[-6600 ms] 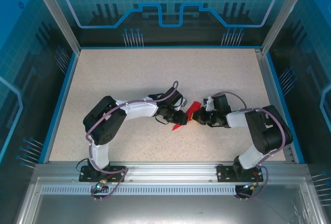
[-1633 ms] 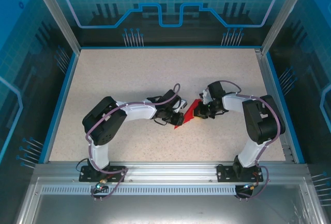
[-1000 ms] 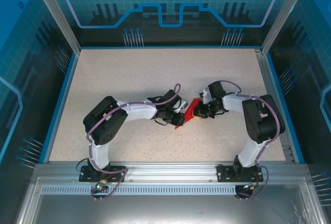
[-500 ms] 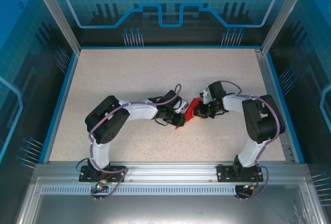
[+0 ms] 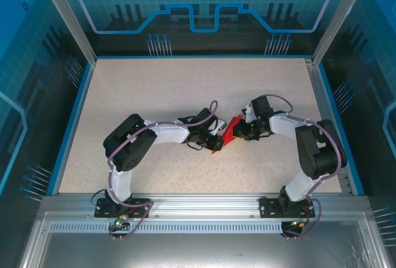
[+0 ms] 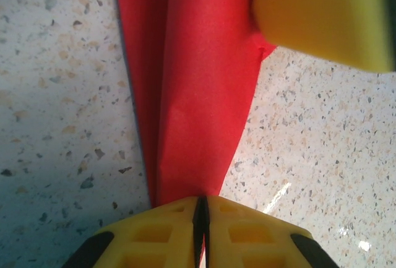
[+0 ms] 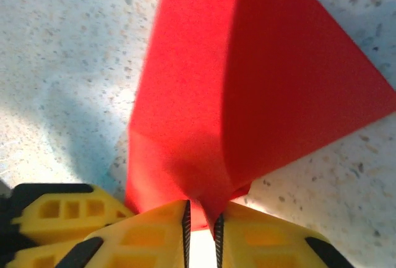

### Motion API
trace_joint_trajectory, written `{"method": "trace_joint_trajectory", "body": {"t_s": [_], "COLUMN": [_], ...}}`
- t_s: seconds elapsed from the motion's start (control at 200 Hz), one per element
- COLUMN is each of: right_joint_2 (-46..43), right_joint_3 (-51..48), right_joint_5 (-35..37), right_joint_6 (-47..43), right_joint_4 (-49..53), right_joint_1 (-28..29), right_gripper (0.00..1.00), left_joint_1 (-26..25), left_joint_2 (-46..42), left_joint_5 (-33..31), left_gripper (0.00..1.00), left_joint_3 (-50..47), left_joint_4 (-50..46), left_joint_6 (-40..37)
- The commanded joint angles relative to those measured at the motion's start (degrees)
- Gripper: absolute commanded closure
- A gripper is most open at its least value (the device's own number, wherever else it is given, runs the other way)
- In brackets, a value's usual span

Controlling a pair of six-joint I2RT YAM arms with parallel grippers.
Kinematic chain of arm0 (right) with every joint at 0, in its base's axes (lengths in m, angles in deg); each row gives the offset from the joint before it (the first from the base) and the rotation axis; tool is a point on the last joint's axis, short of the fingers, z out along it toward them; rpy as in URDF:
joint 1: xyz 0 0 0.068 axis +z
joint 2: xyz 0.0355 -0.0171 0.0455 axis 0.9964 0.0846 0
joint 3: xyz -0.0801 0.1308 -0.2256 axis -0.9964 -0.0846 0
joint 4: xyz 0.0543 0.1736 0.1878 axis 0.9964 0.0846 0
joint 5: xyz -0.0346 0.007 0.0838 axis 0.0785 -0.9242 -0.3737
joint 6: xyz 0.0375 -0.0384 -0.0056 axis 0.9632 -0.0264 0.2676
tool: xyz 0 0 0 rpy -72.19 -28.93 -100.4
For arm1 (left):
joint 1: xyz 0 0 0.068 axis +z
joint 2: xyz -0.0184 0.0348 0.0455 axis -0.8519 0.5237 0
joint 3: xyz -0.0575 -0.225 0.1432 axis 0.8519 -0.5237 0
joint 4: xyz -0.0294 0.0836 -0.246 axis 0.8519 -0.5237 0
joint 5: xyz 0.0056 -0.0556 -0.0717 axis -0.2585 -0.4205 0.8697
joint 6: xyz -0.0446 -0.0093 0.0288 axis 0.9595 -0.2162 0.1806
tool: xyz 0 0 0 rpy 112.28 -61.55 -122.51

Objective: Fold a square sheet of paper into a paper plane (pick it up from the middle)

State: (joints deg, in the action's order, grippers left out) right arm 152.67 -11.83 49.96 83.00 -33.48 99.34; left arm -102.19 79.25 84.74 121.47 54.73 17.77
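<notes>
Pinching paper plane (image 5: 229, 133) — L gripper (image 6: 201, 211) one end, R gripper (image 7: 201, 221) opening at other

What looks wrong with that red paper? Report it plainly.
Nothing serious stands out. The red paper is folded lengthwise and pinched by the left gripper, with the right gripper's fingers apart at the other end. No tear is visible. It only puckers slightly at the right gripper's fingers.
</notes>
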Motion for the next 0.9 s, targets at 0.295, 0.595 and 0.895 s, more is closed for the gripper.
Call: {"method": "trace_joint_trajectory", "body": {"t_s": [0.295, 0.595, 0.895], "right_joint_2": [-14.51, -12.26, -2.37], "right_joint_3": [-4.66, -8.58, -11.54], "right_joint_5": [-1.05, -0.14, -2.58], "right_joint_6": [5.57, 16.23, 24.91], "right_joint_4": [3.67, -11.71, -31.67], "right_joint_1": [2.95, 4.36, 5.89], "right_gripper": [0.78, 0.83, 0.91], "left_joint_1": [-0.31, -0.28, -0.20], "left_joint_2": [4.01, 3.59, 1.81], "left_joint_5": [-3.64, -2.63, -2.70], "left_gripper": [0.85, 0.86, 0.86], "left_joint_3": [-3.33, -4.93, -7.68], "left_joint_4": [-0.70, 1.21, 3.01], "left_joint_6": [-0.96, -0.65, -1.04]}}
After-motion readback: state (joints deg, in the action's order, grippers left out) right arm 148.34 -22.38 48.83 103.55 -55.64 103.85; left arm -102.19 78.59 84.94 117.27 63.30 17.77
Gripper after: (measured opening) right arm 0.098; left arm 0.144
